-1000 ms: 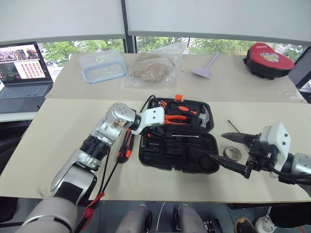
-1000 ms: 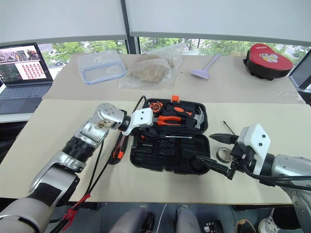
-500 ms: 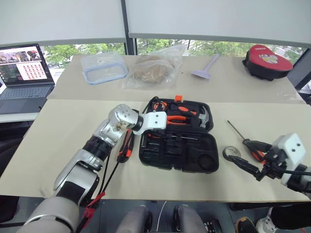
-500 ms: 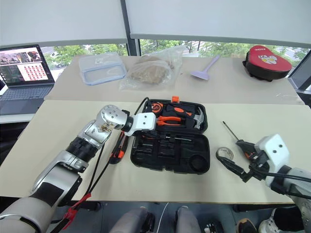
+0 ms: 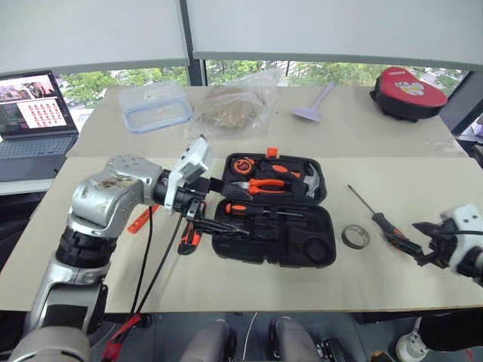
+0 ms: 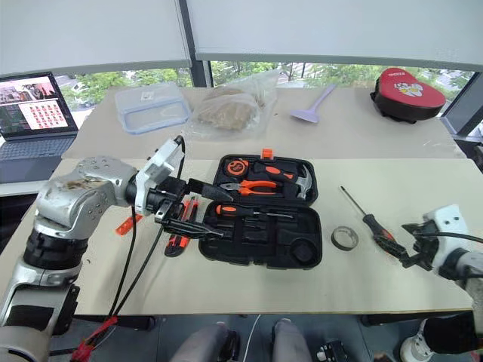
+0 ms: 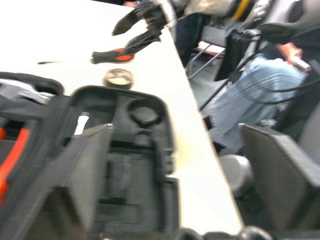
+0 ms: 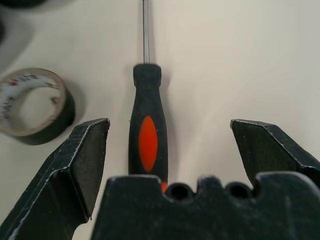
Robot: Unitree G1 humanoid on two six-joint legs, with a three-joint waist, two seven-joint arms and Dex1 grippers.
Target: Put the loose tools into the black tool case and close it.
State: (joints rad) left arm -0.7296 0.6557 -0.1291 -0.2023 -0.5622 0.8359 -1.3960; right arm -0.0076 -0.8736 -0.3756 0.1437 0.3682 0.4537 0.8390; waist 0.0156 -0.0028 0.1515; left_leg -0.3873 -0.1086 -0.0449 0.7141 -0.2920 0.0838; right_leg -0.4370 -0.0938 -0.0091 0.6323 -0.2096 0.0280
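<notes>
My right gripper [image 8: 169, 150] is spread wide, its fingers straddling a black-and-orange screwdriver [image 8: 147, 132] on the table [image 5: 264, 268], a grey tape roll [image 8: 32, 105] just beside. My wrist view shows that straddle; the head view shows my left gripper [image 5: 219, 207] spread over the open black case [image 5: 272, 219].

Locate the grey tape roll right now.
In the head views the tape roll lies flat on the table, right of the open black tool case and just left of the loose screwdriver.
</notes>
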